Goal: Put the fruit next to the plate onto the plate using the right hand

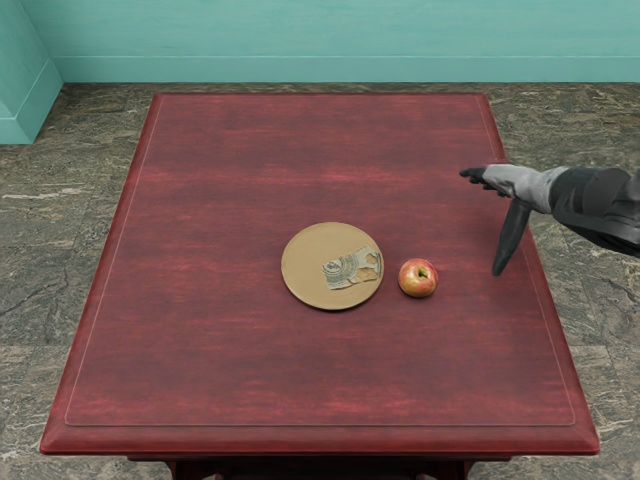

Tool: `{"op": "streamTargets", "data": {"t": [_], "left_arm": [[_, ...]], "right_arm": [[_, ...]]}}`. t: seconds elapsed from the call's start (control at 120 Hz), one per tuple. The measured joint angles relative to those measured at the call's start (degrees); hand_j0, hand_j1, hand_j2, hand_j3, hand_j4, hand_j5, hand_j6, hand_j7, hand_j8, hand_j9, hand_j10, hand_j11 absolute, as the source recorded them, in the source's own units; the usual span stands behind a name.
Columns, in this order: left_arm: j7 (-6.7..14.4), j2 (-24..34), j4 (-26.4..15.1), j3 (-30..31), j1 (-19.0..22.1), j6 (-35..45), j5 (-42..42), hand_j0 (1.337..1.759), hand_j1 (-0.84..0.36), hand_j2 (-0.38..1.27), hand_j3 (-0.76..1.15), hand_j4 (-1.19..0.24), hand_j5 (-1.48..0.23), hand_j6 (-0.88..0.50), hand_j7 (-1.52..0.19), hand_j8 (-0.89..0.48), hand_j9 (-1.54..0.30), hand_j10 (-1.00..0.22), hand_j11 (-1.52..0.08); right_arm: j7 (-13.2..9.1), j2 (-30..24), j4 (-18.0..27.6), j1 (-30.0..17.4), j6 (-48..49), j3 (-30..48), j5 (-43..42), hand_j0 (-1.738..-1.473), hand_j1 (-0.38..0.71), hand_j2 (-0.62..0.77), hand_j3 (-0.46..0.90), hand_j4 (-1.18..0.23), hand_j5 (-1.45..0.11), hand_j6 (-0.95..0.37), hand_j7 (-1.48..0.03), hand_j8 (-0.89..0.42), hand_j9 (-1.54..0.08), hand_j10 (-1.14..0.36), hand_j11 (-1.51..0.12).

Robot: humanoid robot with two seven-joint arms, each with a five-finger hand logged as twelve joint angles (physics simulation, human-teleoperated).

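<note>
A red-and-yellow apple (418,278) rests on the table just right of a tan round plate (320,258). The plate carries a grey-green printed patch on its right side. My right hand (500,215) comes in from the right edge and hovers to the upper right of the apple, well apart from it. Its fingers are stretched out, one long dark finger pointing down toward the table, and nothing is in its grasp. No left arm shows.
The dark red wooden table (200,350) fills most of the view, with a thin raised border near its edges. Stone-patterned floor surrounds it and a teal wall runs along the back.
</note>
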Motion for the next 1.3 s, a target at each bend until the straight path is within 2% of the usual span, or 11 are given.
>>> {"op": "streamTargets", "data": {"t": [0.108, 0.192, 0.3, 0.325, 0.375, 0.425, 0.625, 0.958, 1.3], "left_arm": [[0.0, 0.0, 0.0, 0.0, 0.0, 0.0, 0.0, 1.658, 0.34, 0.00, 0.00, -0.01, -0.01, -0.01, -0.01, -0.01, -0.01, -0.01, -0.01], [0.0, 0.0, 0.0, 0.0, 0.0, 0.0, 0.0, 1.658, 0.34, 0.00, 0.00, -0.01, -0.01, -0.01, -0.01, -0.01, -0.01, -0.01, -0.01], [0.0, 0.0, 0.0, 0.0, 0.0, 0.0, 0.0, 1.658, 0.34, 0.00, 0.00, -0.01, -0.01, -0.01, -0.01, -0.01, -0.01, -0.01, -0.01], [0.0, 0.0, 0.0, 0.0, 0.0, 0.0, 0.0, 1.658, 0.34, 0.00, 0.00, -0.01, -0.01, -0.01, -0.01, -0.01, -0.01, -0.01, -0.01], [0.0, 0.0, 0.0, 0.0, 0.0, 0.0, 0.0, 1.658, 0.34, 0.00, 0.00, -0.01, -0.01, -0.01, -0.01, -0.01, -0.01, -0.01, -0.01], [0.0, 0.0, 0.0, 0.0, 0.0, 0.0, 0.0, 1.658, 0.34, 0.00, 0.00, -0.01, -0.01, -0.01, -0.01, -0.01, -0.01, -0.01, -0.01], [0.0, 0.0, 0.0, 0.0, 0.0, 0.0, 0.0, 1.658, 0.34, 0.00, 0.00, -0.01, -0.01, -0.01, -0.01, -0.01, -0.01, -0.01, -0.01], [0.0, 0.0, 0.0, 0.0, 0.0, 0.0, 0.0, 1.658, 0.34, 0.00, 0.00, -0.01, -0.01, -0.01, -0.01, -0.01, -0.01, -0.01, -0.01], [0.0, 0.0, 0.0, 0.0, 0.0, 0.0, 0.0, 1.658, 0.34, 0.00, 0.00, -0.01, -0.01, -0.01, -0.01, -0.01, -0.01, -0.01, -0.01]], "right_arm": [[-2.2, -0.8, 3.6, -3.0, -2.6, 0.9, -1.7, -1.658, -0.35, 0.00, 0.00, 0.00, 0.00, -0.01, 0.00, 0.00, 0.00, 0.00, 0.00], [-2.8, -0.1, 6.1, -7.0, -8.9, 2.3, -2.5, -1.658, -0.35, 0.00, 0.00, 0.00, 0.00, -0.01, 0.00, 0.00, 0.00, 0.00, 0.00], [-3.0, 1.6, 7.3, -9.4, -12.9, 3.7, -3.0, -1.658, -0.35, 0.00, 0.00, 0.00, 0.00, -0.01, 0.00, 0.00, 0.00, 0.00, 0.00], [-2.3, 2.0, 7.4, -9.8, -13.8, 3.9, -3.0, -1.658, -0.35, 0.00, 0.00, 0.00, 0.00, -0.01, 0.00, 0.00, 0.00, 0.00, 0.00], [0.9, 2.6, 7.7, -11.2, -16.1, 4.2, -3.1, -1.658, -0.35, 0.00, 0.00, 0.00, 0.00, 0.00, 0.00, 0.00, 0.00, 0.00, 0.00], [3.1, 3.1, 7.9, -12.5, -17.6, 4.4, -3.2, -1.658, -0.35, 0.00, 0.00, 0.00, 0.00, 0.00, 0.00, 0.00, 0.00, 0.00, 0.00], [8.5, 3.9, 8.2, -16.0, -21.9, 4.8, -3.2, -1.658, -0.31, 0.00, 0.00, -0.03, -0.04, -0.04, -0.04, -0.03, -0.04, -0.03, -0.04], [11.5, 3.8, 9.8, -18.6, -22.6, 4.8, -3.1, -1.658, -0.23, -0.02, 0.00, -0.10, -0.13, -0.10, -0.13, -0.10, -0.13, -0.10, -0.13], [12.1, 3.5, 11.2, -19.1, -20.5, 5.4, -3.1, -1.658, -0.01, -0.05, 0.00, -0.29, -0.37, -0.29, -0.37, -0.29, -0.37, -0.29, -0.37]]}}
